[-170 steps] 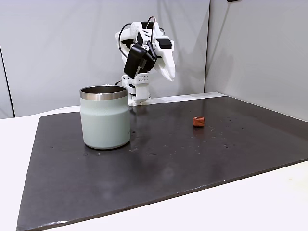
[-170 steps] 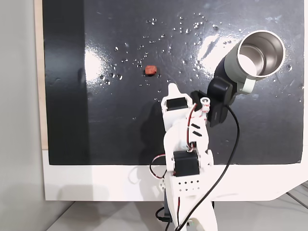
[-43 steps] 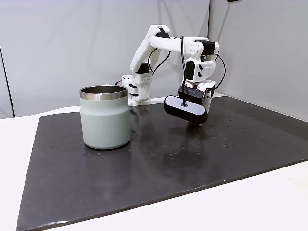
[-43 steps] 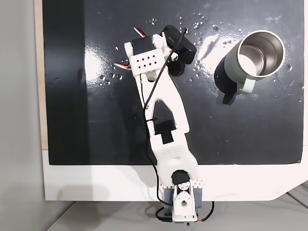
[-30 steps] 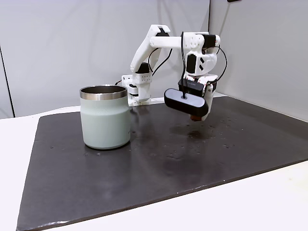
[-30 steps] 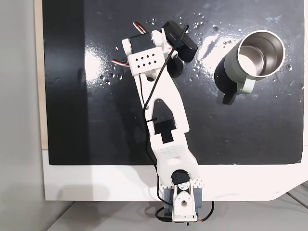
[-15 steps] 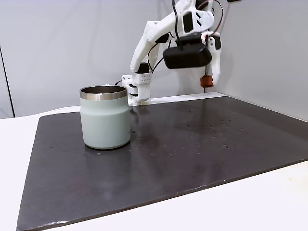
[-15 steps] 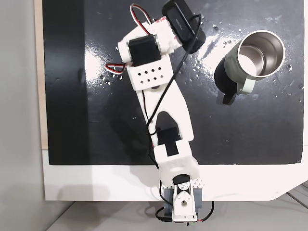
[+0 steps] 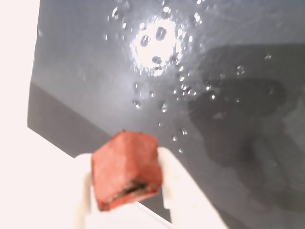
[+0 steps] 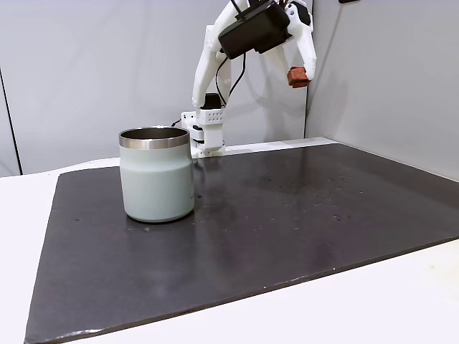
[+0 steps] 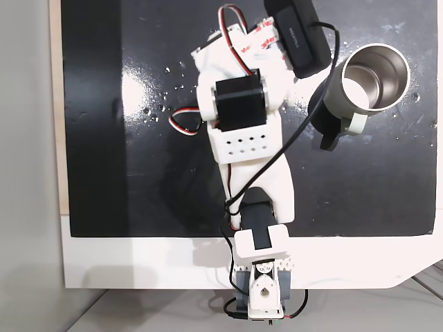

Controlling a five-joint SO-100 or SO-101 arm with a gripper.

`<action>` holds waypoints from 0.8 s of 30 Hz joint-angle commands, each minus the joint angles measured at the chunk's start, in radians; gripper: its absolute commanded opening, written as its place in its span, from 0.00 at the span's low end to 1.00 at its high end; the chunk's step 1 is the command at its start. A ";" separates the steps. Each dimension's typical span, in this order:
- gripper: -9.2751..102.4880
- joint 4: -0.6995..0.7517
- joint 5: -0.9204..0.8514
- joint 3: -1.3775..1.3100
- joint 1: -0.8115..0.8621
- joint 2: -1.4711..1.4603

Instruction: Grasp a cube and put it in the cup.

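A: Jaws first. In the wrist view the 2 white fingers sit clamped on the cube, 1 on each flank, the red-orange block wedged between them and tilted a little. A dark scuff runs along its lower edge.

B: And from the side?

A: In a fixed view the gripper hangs high above the dark mat, the cube a small red spot at the fingertips. It is well clear of the surface, likely so the block can pass over a rim rather than knock against it.

B: Where is the cup?

A: In that same view the cup stands upright on the mat, left of the gripper and well apart from it, open mouth up, steel rim showing. In the top-down fixed view the cup sits at the upper right, with the arm reaching toward the mat's far side and the black camera housing near the rim. The cube itself cannot be made out there; the arm probably covers it.

B: Any writing?

A: A faint pale mark on the housing, too small to read. No brand or label visible on the cup.

B: Stage?

A: Grasp looks done; the carry across to the cup remains.
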 commanded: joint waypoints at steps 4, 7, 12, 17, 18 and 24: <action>0.14 0.008 0.037 -0.077 0.184 0.127; 0.14 0.006 0.034 -0.120 0.304 0.127; 0.13 0.003 -0.012 -0.175 0.471 0.078; 0.13 0.003 -0.086 -0.236 0.603 -0.008; 0.13 0.002 -0.101 -0.256 0.621 -0.032; 0.13 0.002 -0.167 -0.397 0.686 -0.199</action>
